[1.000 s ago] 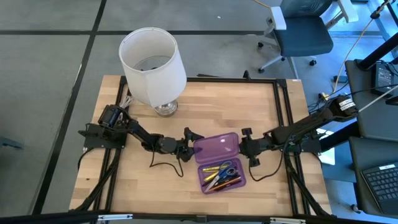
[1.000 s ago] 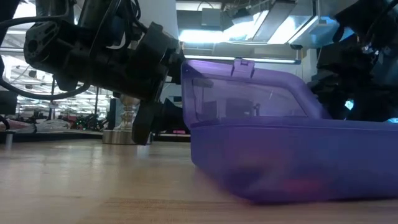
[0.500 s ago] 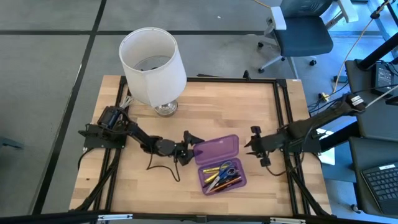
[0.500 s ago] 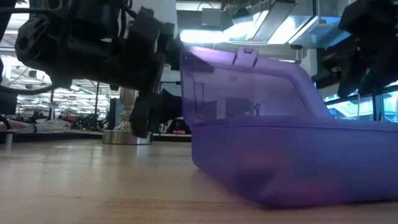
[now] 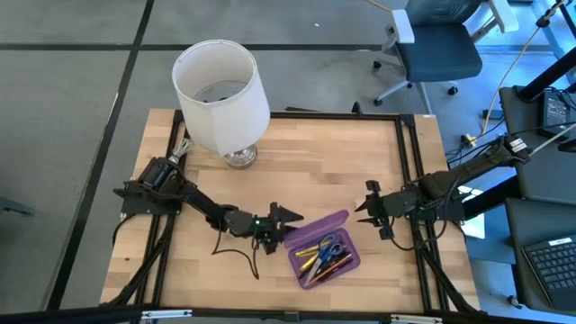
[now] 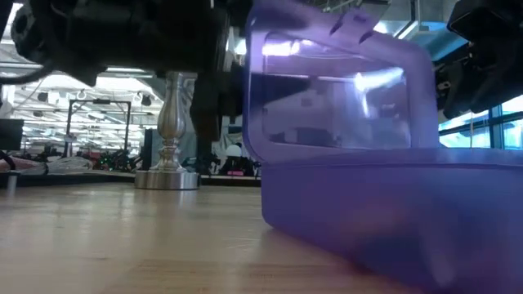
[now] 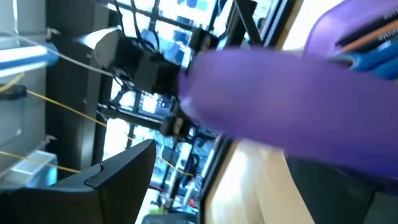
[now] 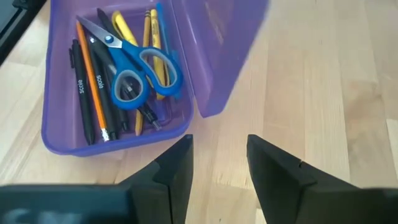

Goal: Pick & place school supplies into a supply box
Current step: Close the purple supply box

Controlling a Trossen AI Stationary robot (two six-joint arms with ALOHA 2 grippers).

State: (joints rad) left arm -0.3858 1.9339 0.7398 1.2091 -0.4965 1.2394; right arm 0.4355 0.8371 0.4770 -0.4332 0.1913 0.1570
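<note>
The purple supply box (image 5: 326, 261) lies open near the table's near edge. Its base (image 8: 112, 144) holds the blue-handled scissors (image 8: 134, 68) and the black, yellow and orange pens and pencils (image 8: 93, 93). The lid (image 5: 321, 224) stands steeply on its hinge over the base (image 6: 392, 212). My left gripper (image 5: 281, 219), open, is raised at the lid's left end. My right gripper (image 5: 367, 209) (image 8: 217, 165), open, hovers to the right of the box and touches nothing. My left gripper meets the outer face of the lid (image 7: 280, 93) near its left end, coming level from the table's left. The lid crosses the right part of its wrist view and hides which finger touches it. The lid (image 6: 335, 90) stands raised and tilted over the base, hinged along its long edge.
A white lampshade (image 5: 220, 94) on a metal foot (image 6: 167, 175) stands at the table's far left. Bare wood lies between the lamp and the box and to the near left. Dark cables trail from both arms across the table.
My left gripper has moved toward the near-right, and the lid has swung up from lying flat behind the base to standing steeply. The box has turned a little and slid toward the near edge. My right gripper has drawn back from the lid toward the right edge, still open.
</note>
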